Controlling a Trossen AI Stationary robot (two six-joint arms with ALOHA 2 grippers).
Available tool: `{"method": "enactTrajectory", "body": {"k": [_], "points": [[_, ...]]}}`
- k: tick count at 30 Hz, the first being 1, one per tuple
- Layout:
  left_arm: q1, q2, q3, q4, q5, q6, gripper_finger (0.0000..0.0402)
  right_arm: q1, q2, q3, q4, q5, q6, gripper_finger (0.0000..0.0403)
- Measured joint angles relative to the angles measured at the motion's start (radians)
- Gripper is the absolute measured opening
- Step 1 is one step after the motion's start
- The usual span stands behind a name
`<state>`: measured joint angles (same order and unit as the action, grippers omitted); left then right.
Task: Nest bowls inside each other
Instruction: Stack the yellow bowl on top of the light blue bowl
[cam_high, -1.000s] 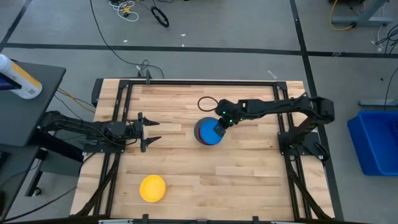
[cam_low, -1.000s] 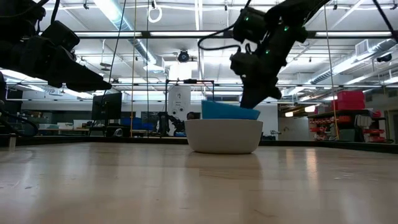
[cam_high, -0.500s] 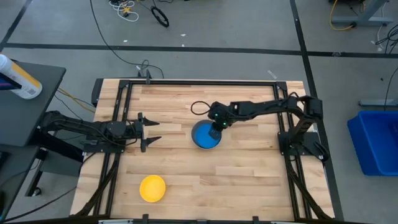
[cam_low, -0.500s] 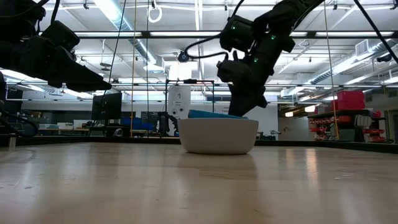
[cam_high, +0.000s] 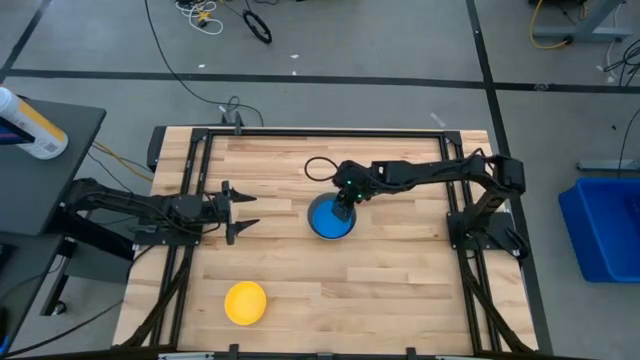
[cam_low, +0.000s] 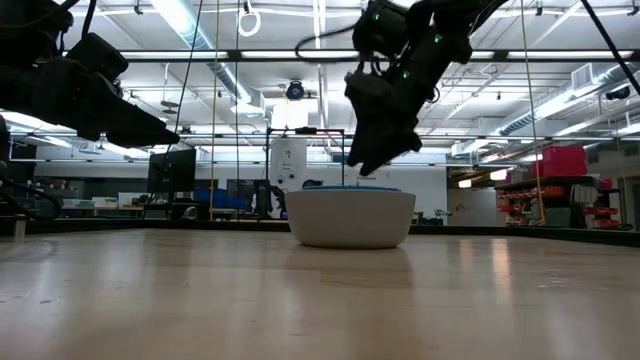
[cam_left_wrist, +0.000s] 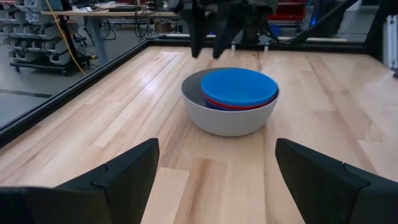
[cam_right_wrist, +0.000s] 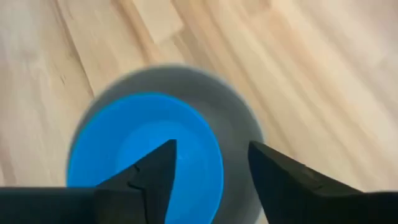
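Note:
The grey bowl (cam_left_wrist: 229, 119) stands on its base at mid-table, and the red bowl (cam_left_wrist: 238, 105) sits in it with only its rim showing. The blue bowl (cam_left_wrist: 239, 86) sits level inside the red one. My right gripper (cam_low: 368, 160) hangs open just above the stack's far-right rim (cam_high: 345, 203) and touches nothing; in its wrist view the gripper (cam_right_wrist: 208, 168) is over the blue bowl (cam_right_wrist: 143, 152). The yellow bowl (cam_high: 245, 302) rests alone near the front left. My left gripper (cam_high: 245, 210) waits open at the left, pointing toward the stack.
Bare wooden table top (cam_high: 400, 280) lies all around the stack and the yellow bowl. A dark metal frame (cam_high: 320, 131) borders the table. A loop of cable (cam_high: 318, 168) hangs from the right arm, behind the stack.
My right gripper has opened and let go of the blue bowl. The bowl was tilted on the stack and now lies level inside it. The gripper has moved up and toward the table's left, and the stack has slid slightly left.

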<state>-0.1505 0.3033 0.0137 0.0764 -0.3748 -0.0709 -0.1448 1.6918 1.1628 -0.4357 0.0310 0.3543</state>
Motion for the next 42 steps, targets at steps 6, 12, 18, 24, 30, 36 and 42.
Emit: {"method": "enactTrajectory", "body": {"k": [6,12,18,24,30,36,42], "points": [[-0.003,0.019,-0.001,-0.014,0.157,-0.146,0.0332,0.069,-0.085,0.009,0.009,0.083,-0.013,0.0219],[-0.087,0.126,0.021,-0.109,0.367,-0.412,0.0331,0.179,-0.153,0.01,0.002,0.139,0.027,0.0212],[-0.296,0.302,0.185,-0.186,0.35,-0.551,0.0331,0.31,-0.169,0.01,-0.025,0.263,0.081,0.0214],[-0.52,0.57,0.437,-0.41,0.17,-0.667,0.0331,0.427,-0.169,0.009,-0.07,0.356,0.172,0.0217],[-0.646,0.878,0.553,-0.421,0.134,-0.809,0.0331,0.527,-0.169,0.009,-0.09,0.451,0.241,0.0212],[-0.673,1.108,0.614,-0.401,0.144,-0.843,0.0331,0.585,-0.169,0.009,-0.101,0.514,0.296,0.0206],[-0.685,1.156,0.661,-0.393,0.122,-0.808,0.0299,0.615,-0.169,0.009,-0.105,0.53,0.335,0.02]]}}
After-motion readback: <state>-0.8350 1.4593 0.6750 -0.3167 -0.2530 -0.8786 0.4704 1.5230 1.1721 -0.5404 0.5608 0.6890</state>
